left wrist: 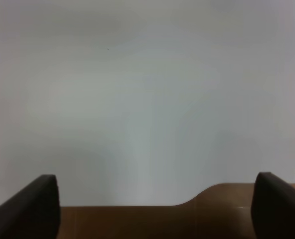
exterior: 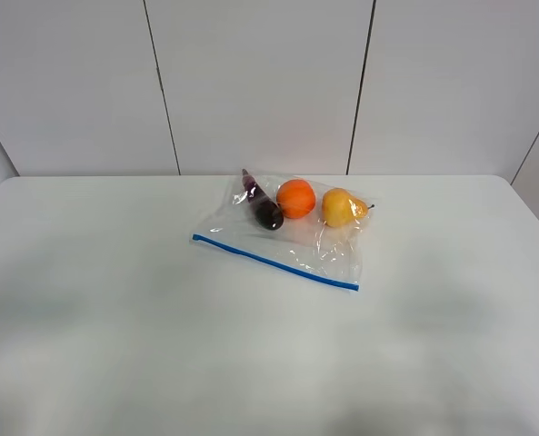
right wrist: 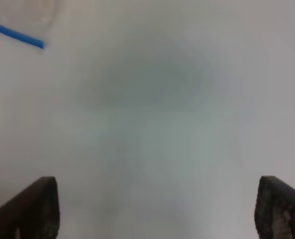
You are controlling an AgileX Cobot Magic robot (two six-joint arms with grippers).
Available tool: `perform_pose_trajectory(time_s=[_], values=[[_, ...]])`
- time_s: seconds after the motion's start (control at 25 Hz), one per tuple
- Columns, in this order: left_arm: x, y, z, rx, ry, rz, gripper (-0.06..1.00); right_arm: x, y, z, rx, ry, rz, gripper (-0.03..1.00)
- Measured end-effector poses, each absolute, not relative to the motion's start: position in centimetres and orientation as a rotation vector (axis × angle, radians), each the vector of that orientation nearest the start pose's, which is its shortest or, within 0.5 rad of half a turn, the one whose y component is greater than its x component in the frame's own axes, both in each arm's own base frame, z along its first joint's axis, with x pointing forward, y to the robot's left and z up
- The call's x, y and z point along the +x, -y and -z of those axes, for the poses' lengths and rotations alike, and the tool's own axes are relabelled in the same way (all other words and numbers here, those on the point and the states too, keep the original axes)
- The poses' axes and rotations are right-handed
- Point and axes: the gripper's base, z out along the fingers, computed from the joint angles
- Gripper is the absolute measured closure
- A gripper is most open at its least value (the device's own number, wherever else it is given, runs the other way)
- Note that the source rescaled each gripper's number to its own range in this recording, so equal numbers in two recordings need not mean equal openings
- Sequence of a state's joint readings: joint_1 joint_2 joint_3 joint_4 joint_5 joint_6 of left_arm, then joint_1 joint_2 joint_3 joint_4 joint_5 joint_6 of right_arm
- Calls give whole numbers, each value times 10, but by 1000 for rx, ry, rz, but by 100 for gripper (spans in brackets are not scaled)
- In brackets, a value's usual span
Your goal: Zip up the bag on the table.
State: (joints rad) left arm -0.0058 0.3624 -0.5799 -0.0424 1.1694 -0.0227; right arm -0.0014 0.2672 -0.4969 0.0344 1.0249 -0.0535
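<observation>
The clear bag [exterior: 319, 247] lies flat on the white table [exterior: 114, 318], right of centre toward the back. Its blue zip strip [exterior: 274, 262] runs along the near edge. Inside are a dark eggplant [exterior: 264, 209], an orange [exterior: 295, 198] and a yellow pear [exterior: 343, 207]. Neither arm shows in the exterior high view. My left gripper [left wrist: 157, 206] is open over bare table, and the bag is out of its view. My right gripper [right wrist: 157, 209] is open above the table. One end of the zip strip [right wrist: 18, 34] shows in a far corner of the right wrist view.
The table's edge with brown floor [left wrist: 137, 221] beyond it shows between the left fingers. Grey panelled walls [exterior: 260, 82] stand behind the table. Soft shadows lie on the tabletop at left and right.
</observation>
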Motion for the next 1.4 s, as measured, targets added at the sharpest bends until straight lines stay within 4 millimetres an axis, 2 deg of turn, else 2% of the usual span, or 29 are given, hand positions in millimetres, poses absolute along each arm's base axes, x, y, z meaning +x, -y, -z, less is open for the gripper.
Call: perform_pose_trajectory(time_s=[0.2,0.32,0.64,1.4], values=[[35,4,-288,-22,-2400,68,-4,14,-3,-278,-78,-2118,-25,7],[21,4,-289,-19,-2314,68,-4,-2,-3,-279,-77,-2022,-23,7],[-18,3,-289,-11,-2086,68,-4,-4,-4,-279,-76,-2007,-44,7],[-19,3,-289,-11,-2076,68,-4,-4,-5,-279,-85,-2007,-63,7]])
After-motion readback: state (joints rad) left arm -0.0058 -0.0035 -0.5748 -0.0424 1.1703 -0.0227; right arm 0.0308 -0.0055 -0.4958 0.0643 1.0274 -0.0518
